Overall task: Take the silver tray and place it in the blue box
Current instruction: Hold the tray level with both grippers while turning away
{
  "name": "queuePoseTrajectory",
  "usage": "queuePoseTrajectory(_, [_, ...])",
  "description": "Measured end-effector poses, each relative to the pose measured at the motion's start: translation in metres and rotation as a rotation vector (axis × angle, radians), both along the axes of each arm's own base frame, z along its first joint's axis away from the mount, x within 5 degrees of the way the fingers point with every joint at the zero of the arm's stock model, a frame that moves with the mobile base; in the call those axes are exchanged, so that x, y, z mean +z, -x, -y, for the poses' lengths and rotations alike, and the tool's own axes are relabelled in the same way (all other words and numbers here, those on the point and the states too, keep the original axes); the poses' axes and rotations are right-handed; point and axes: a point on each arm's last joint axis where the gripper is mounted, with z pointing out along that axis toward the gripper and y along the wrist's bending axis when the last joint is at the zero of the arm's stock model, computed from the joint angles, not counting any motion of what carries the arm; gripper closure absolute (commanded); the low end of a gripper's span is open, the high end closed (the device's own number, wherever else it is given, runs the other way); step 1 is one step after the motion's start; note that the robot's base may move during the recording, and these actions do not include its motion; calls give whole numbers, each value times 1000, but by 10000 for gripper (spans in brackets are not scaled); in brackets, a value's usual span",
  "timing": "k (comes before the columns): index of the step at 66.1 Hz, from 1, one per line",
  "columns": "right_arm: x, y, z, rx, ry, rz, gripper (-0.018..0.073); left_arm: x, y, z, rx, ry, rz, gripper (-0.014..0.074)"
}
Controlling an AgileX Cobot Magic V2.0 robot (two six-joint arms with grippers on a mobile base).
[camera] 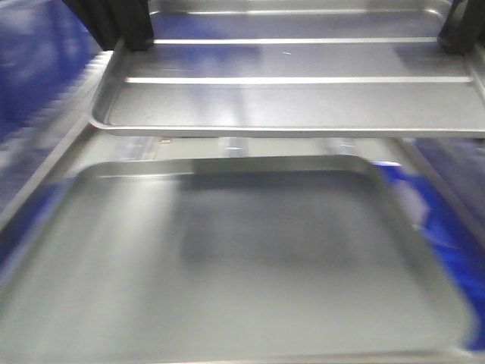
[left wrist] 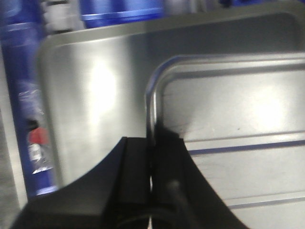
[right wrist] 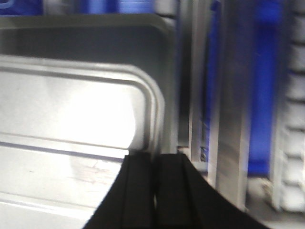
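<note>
The grab looks done. The left pincer (left wrist: pixel 151 151) is clamped on one short rim of the silver tray (camera: pixel 303 106), and the right pincer (right wrist: pixel 155 160) is closed on the opposite rim. The tray hangs level between them, clear above the larger dull grey tray (camera: pixel 227 265). Blurred blue shows on either side, probably the blue box (camera: pixel 38 68). I cannot tell whether the tray is over the box, so lowering and release remain.

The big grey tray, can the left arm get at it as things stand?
Probably not. The left tool is shut on the rim of the silver tray, so it has no free grip, and that tray hangs over part of the grey tray.
</note>
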Motion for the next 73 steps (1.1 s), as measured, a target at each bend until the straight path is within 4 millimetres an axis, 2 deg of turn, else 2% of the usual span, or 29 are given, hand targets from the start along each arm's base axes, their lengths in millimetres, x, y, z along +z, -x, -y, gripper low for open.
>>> queuePoseTrajectory(73, [0,0,0,-1,3,-2,501,0,0,0,0,1,-2,701])
